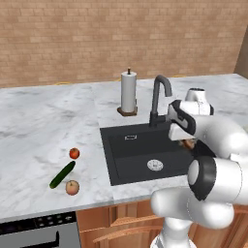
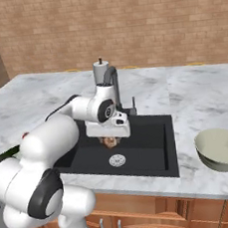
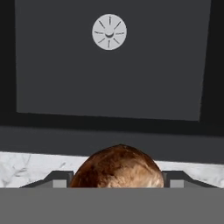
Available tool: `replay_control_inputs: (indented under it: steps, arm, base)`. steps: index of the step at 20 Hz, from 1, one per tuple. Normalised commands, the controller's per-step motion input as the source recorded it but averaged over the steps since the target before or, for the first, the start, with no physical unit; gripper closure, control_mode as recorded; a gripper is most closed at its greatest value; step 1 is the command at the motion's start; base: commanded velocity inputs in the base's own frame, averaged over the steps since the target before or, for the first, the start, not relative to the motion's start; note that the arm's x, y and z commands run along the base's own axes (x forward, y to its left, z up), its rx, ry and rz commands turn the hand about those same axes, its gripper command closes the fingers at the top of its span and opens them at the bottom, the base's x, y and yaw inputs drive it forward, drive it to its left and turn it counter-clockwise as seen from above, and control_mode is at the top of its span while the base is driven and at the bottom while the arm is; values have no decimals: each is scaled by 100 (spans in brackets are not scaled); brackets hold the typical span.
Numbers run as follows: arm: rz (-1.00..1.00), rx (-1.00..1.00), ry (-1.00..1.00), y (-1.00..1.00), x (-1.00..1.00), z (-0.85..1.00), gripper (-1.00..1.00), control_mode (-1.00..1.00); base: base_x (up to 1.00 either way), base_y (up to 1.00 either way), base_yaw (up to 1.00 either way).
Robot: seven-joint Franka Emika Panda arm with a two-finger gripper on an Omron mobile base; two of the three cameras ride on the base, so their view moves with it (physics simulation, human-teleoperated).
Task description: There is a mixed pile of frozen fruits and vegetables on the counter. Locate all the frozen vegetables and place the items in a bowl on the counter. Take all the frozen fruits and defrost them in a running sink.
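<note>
Brown lump (image 3: 117,167) gets clamped in the gripper (image 2: 109,141) above the sink (image 2: 150,147).
Faucet (image 2: 113,81) is parked right behind; bowl (image 2: 221,149) is off right, cucumber (image 1: 62,175) left.

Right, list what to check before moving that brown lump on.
1. Grip: the brown lump sits between the fingers of the tool: ok.
2. Release spot: the tool hangs over the sink, not the bowl: not ok.
3. Bowl upright right of the sink, nothing seen in it: ok.
4. Clearance from the faucet beside the arm: cannot tell.
5. Cucumber, red ball and peach lie on the counter: ok.
</note>
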Motion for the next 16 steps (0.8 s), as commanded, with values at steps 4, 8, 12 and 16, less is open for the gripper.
replay_control_inputs:
  steps: [4, 8, 12, 16]
  arm:
    - [-4, 0, 0, -50, 0, 14, 100, -100]
    - [-6, 1, 0, -51, -1, 13, 100, -100]
    - [-6, 0, 1, -51, 0, 8, 100, -100]
    - [-8, 0, 2, -49, 0, 7, 100, -100]
  base:
    - [0, 0, 0]
    - [0, 0, 0]
    - [0, 0, 0]
    - [0, 0, 0]
